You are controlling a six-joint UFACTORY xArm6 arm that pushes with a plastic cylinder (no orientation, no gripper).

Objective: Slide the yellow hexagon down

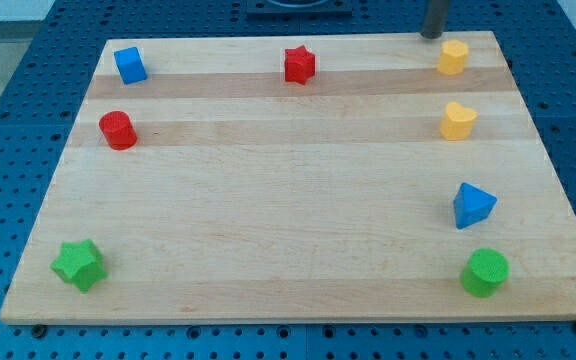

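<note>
The yellow hexagon sits near the top right corner of the wooden board. My tip is at the board's top edge, just above and to the left of the hexagon, a small gap apart from it. A yellow heart-shaped block lies directly below the hexagon.
A red star is at top centre, a blue cube at top left, a red cylinder below it. A green star is at bottom left. A blue triangle and green cylinder stand at lower right.
</note>
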